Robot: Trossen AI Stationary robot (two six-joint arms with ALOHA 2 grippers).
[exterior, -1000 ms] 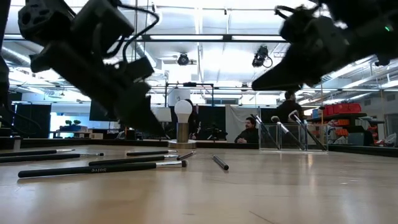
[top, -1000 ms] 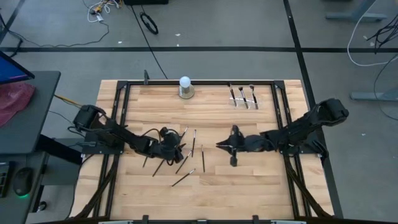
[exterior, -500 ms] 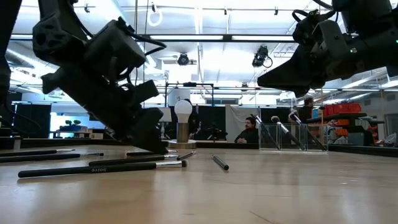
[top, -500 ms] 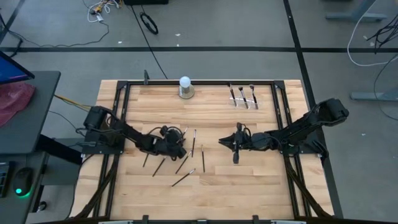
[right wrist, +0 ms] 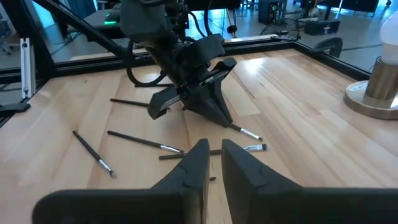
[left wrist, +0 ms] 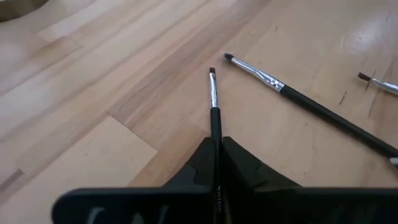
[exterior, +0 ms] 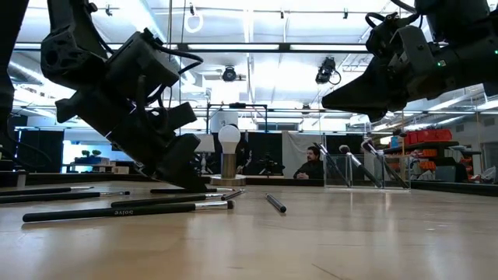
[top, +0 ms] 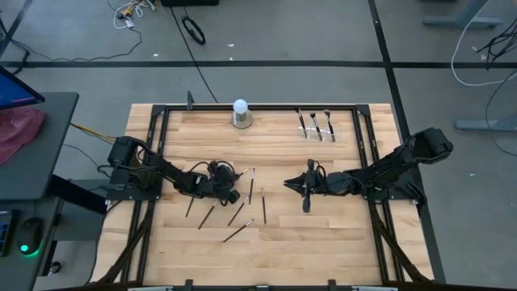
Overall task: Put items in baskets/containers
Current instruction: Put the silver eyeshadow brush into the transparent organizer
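Several thin dark makeup brushes [top: 242, 212] lie flat on the wooden table left of its middle. Three more stand in the clear holder [top: 317, 128] at the far right. My left gripper [top: 233, 193] is down at the table among the loose brushes, shut on one brush [left wrist: 213, 93]. That brush's bristle tip points away from the fingers. My right gripper [top: 287, 185] hovers above the table's middle and faces the left one. Its fingers are shut to a narrow slit with nothing between them. My left gripper pinches the brush's dark handle [left wrist: 216, 127] between its two fingers, a short way behind the metal ferrule. The fingers slant down from the table's left, and the handle runs along the gap between them. The brush's front end lies on the wood; the rest is hidden under the gripper.
A white ball on a round grey base [top: 240, 113] stands at the far edge. One short brush [exterior: 276, 204] lies between my two grippers. Two more brushes [left wrist: 298, 99] lie close beside the held one. A black frame runs around the table.
My left gripper has sunk to the table top among the loose brushes and has shut, taking hold of one brush. The brush still lies on the wood.
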